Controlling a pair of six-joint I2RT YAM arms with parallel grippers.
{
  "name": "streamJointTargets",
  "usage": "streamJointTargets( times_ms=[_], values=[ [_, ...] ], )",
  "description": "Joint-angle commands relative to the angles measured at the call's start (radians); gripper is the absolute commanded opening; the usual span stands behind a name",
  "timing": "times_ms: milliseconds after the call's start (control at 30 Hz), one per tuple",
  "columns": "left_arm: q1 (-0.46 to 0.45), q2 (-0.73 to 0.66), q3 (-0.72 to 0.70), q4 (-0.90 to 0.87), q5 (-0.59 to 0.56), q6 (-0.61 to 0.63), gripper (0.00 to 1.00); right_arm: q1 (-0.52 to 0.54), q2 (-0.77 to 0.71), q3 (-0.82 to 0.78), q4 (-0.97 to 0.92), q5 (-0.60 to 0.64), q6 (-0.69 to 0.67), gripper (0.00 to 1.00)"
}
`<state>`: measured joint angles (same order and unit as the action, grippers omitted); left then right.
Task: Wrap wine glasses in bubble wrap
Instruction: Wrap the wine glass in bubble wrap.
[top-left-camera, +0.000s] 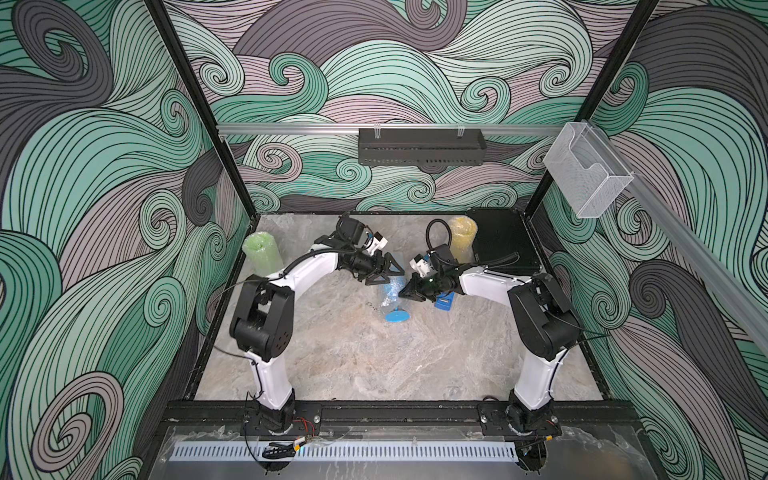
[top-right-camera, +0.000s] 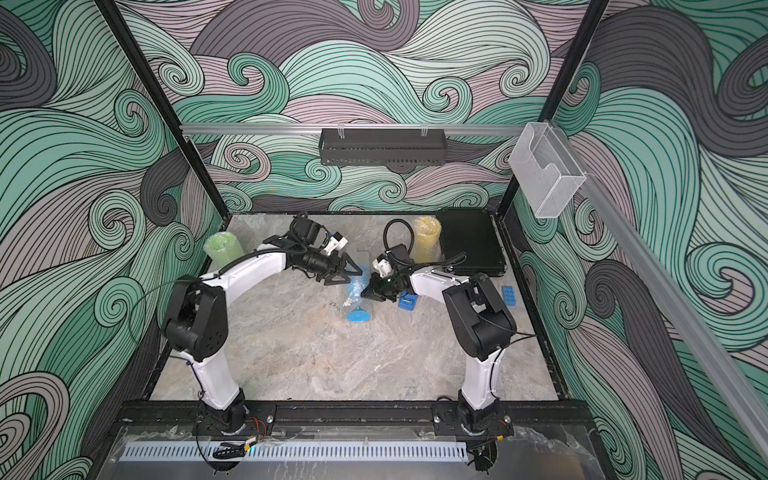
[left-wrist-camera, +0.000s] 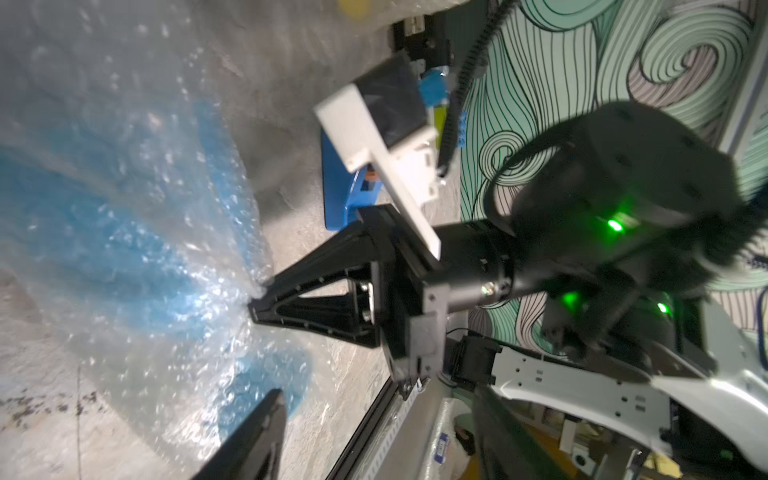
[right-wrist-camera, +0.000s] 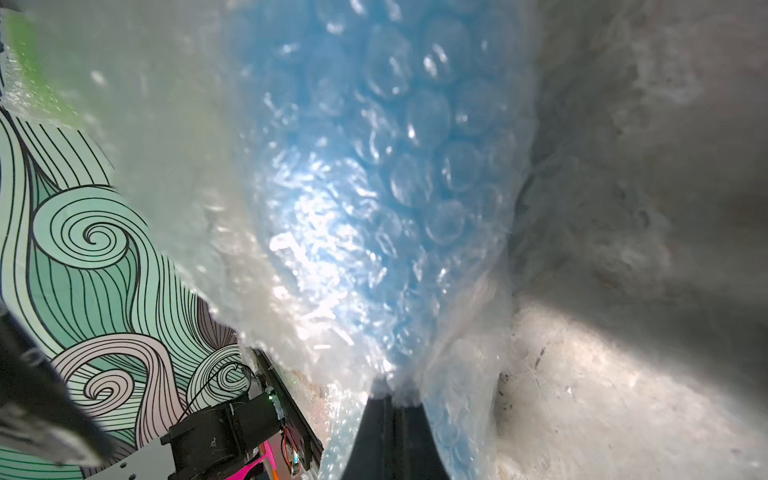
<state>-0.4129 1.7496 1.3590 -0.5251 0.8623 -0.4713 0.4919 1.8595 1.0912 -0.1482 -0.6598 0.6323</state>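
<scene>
While the right gripper (right-wrist-camera: 388, 395) is pinched tight on a fold of thin, clear bubble wrap (right-wrist-camera: 316, 270), the blue plastic stemmed goblet (top-left-camera: 398, 316) inside lies just off its fingertips, mid-way across the grey marbled tabletop (top-left-camera: 353, 365), its long axis running from far bowl to near foot. The left gripper (top-left-camera: 384, 277) hangs spread beside the bowl end, about equally close. The round foot looks bare beyond the loose, crinkled sheet.

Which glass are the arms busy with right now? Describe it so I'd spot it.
On the marble table, look where the left gripper and right gripper nearly meet. Between them is the blue goblet, loosely draped in bubble wrap, its round foot bare. The green goblet and yellow goblet stand wrapped farther back.
</scene>
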Motion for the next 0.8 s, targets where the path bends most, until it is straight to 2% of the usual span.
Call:
streamJointTargets(
  times_ms=[0, 133, 367, 767],
  values=[
    [0.020, -0.091, -0.094, 0.056, -0.069, 0.042, 0.78, 0.025, -0.044, -0.043, 0.000, -0.002, 0.015, 0.00],
    [0.047, -0.129, -0.200, 0.133, -0.127, 0.041, 0.82, 0.043, -0.084, -0.091, 0.027, 0.003, 0.031, 0.00],
    [0.076, -0.016, -0.144, 0.095, -0.228, 0.076, 0.86, 0.067, -0.106, -0.108, 0.028, 0.013, 0.039, 0.00],
    [0.079, 0.091, -0.116, 0.121, -0.218, 0.066, 0.86, 0.097, -0.094, -0.086, 0.025, 0.022, 0.045, 0.00]
  ],
)
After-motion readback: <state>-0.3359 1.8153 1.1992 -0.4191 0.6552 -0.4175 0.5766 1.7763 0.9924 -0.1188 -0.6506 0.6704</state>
